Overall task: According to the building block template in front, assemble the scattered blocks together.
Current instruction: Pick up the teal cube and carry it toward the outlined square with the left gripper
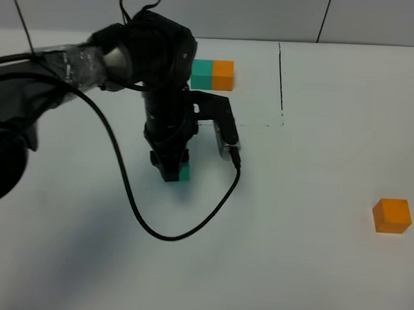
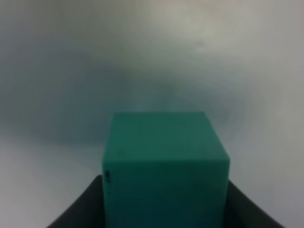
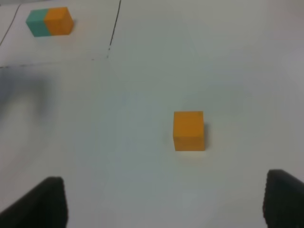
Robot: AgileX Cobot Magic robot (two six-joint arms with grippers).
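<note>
Left wrist view: left tool [image 2: 165, 209] grips matte teal cube [image 2: 164, 152]; right tool [image 3: 165, 194] gapes.

I work in a test room, like a lab. My table [image 1: 312, 271] is big, white and plain, with thin black lines [image 1: 281, 82] drawn on it. Behind it is a bare grey wall [image 1: 256, 12]. My black arm [image 1: 163, 69] trails a loose cable [image 1: 122, 185]. Small plain blocks sit here: the teal cube [image 1: 184, 172], the orange cube [image 1: 392, 215] and the teal and orange bar [image 1: 212, 75].
</note>
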